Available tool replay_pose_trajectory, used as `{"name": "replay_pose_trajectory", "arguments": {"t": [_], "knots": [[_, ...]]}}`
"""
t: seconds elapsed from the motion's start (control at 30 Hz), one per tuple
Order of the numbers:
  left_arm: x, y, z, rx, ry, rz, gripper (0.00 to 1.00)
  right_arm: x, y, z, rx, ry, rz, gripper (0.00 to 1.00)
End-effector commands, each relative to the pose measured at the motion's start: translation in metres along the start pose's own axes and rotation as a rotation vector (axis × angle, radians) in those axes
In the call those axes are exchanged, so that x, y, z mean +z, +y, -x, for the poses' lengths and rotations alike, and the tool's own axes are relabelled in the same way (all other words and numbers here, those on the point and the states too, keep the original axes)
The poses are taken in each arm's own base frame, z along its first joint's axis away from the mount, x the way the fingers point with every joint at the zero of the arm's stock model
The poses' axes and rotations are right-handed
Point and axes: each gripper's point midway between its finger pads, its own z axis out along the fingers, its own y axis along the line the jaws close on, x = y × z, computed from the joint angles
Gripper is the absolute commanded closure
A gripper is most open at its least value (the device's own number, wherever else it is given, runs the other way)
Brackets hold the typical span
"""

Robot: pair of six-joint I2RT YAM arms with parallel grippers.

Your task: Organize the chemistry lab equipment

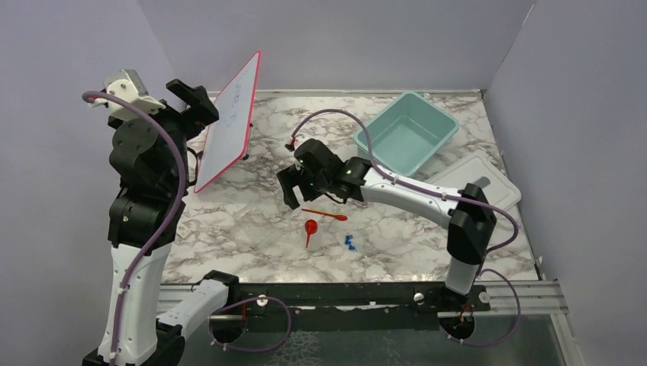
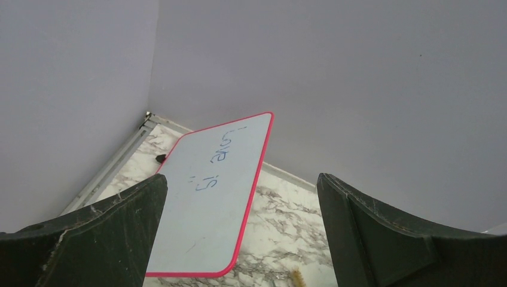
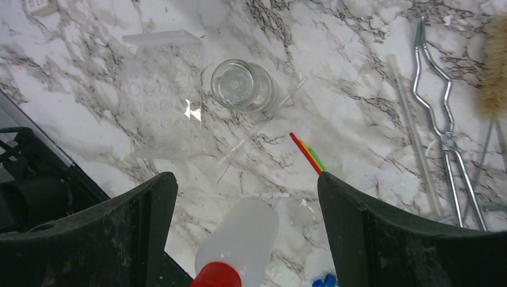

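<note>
Right gripper (image 1: 291, 190), jaws apart, near glass vessel (image 3: 242, 85) beside clear plate (image 3: 160, 104)

On my overhead feed, the red-capped white bottle stands upright mid-tabletop (image 1: 229, 221), spout toward the near edge. The thin red-orange spatula (image 1: 323, 214) lies flat just beyond it, and the blue-capped tubes (image 1: 350, 242) rest near its right. My right wrist feed shows the clear glass vessel (image 3: 242, 85) upright and empty, the metal tongs (image 3: 445, 136) lying flat, and the tan brush (image 3: 495, 66) beside them.
</note>
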Motion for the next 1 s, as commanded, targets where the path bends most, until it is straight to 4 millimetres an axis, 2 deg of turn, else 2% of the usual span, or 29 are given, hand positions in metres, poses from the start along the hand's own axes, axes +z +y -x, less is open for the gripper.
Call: {"name": "replay_pose_trajectory", "arguments": {"t": [0.0,0.2,0.33,0.5,0.67,0.77,0.87,0.97], "knots": [[-0.004,0.009,0.001,0.019,-0.007,0.033,0.01,0.03,0.015,0.009,0.035,-0.04,0.031,0.08],[-0.006,0.006,0.0,0.012,-0.002,0.015,0.01,0.078,0.017,0.001,0.057,-0.022,0.019,0.14],[-0.003,0.002,-0.003,0.014,0.009,0.004,0.01,0.101,0.02,-0.007,0.017,0.006,0.014,0.18],[-0.003,0.003,-0.006,0.033,0.013,0.013,0.01,0.119,0.021,-0.015,-0.015,0.025,-0.002,0.23],[-0.001,0.004,-0.01,0.049,0.02,0.02,0.01,0.134,0.017,-0.026,-0.048,0.052,-0.028,0.41],[0.0,0.006,-0.012,0.059,0.02,0.032,0.01,0.14,0.013,-0.031,-0.063,0.059,-0.051,0.47],[0.0,0.008,-0.011,0.07,0.017,0.041,0.01,0.143,0.01,-0.033,-0.07,0.064,-0.067,0.48],[0.001,0.009,-0.011,0.075,0.015,0.049,0.01,0.147,0.009,-0.035,-0.083,0.07,-0.078,0.44]]}}
